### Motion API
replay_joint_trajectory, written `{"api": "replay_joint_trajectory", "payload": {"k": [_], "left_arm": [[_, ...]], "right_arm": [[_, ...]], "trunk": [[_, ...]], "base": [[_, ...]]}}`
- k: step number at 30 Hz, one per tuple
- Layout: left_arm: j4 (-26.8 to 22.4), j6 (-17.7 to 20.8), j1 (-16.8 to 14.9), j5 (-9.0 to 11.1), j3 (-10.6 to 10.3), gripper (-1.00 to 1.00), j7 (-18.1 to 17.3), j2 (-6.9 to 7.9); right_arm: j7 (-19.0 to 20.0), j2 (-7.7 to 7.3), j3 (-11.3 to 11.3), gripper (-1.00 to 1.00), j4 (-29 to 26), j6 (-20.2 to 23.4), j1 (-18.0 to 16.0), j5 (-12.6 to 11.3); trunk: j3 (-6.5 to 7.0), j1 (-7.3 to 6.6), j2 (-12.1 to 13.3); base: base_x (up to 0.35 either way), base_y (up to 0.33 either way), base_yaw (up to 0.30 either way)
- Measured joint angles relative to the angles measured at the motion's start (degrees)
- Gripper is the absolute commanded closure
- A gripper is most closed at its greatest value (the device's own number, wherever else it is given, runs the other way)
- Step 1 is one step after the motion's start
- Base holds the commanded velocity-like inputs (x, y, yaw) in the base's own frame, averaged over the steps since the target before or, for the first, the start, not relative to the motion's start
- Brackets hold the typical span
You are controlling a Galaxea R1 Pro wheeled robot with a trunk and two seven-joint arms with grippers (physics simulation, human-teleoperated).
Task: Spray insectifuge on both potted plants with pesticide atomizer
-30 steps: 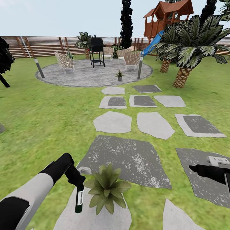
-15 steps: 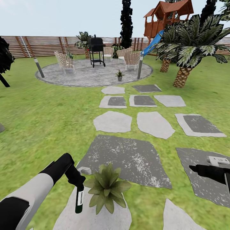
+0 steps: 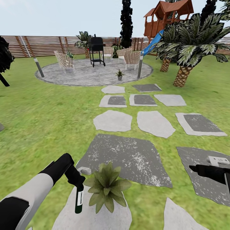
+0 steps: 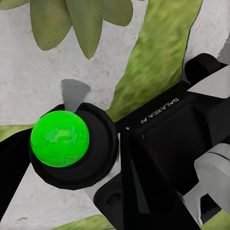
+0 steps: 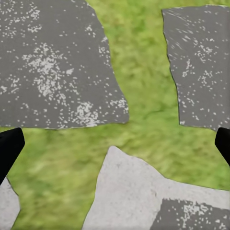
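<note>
My left gripper is shut on the pesticide atomizer, a slim dark bottle with a white label that hangs down from it. Right next to it a potted plant spreads pointed green leaves over a pale stone. In the left wrist view the atomizer is end-on with a bright green ball on it, and the plant's leaves lie just beyond. The other potted plant stands far off on the round patio. My right gripper is open above a dark stone.
Grey stepping stones lead across the lawn to the patio with wicker chairs, a black grill and two posts. A palm stands at the right, a slat fence behind. The right wrist view looks down on stones and grass.
The whole head picture has shifted slightly, so the camera moved a little. Both arms, the atomizer and the plants keep their places.
</note>
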Motion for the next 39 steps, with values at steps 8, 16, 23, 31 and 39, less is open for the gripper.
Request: {"api": "replay_joint_trajectory", "payload": {"k": [8,16,23,31,39], "left_arm": [[0.01,0.01,0.0,0.01,0.0,1.0,0.0,0.32],[0.01,-0.02,-0.09,0.02,0.01,1.0,0.07,0.5],[0.01,-0.04,-0.1,-0.05,0.0,1.0,0.32,0.47],[0.03,-0.06,-0.11,-0.08,0.0,1.0,0.34,0.41],[0.01,-0.06,0.04,-0.06,-0.07,1.0,0.35,0.42]], "right_arm": [[0.0,0.0,0.02,-1.0,-0.01,0.0,0.0,0.03],[0.0,-0.23,-0.01,-1.0,-0.01,0.0,0.0,0.0],[0.0,-0.25,0.01,-1.0,0.01,-0.02,0.0,-0.03],[0.0,-0.19,0.0,-1.0,-0.01,-0.01,0.01,-0.02],[0.0,-0.22,0.02,-1.0,-0.04,0.0,0.0,0.04]], "trunk": [[-0.18,0.23,-0.42],[-0.44,0.23,-0.42],[-0.62,0.22,-0.42],[-0.64,0.23,-0.42],[-0.64,0.23,-0.42]], "base": [[0.0,0.0,0.0],[0.0,0.0,0.0],[0.028,0.131,-0.001],[0.018,0.215,-0.169],[0.001,0.032,-0.116]]}}
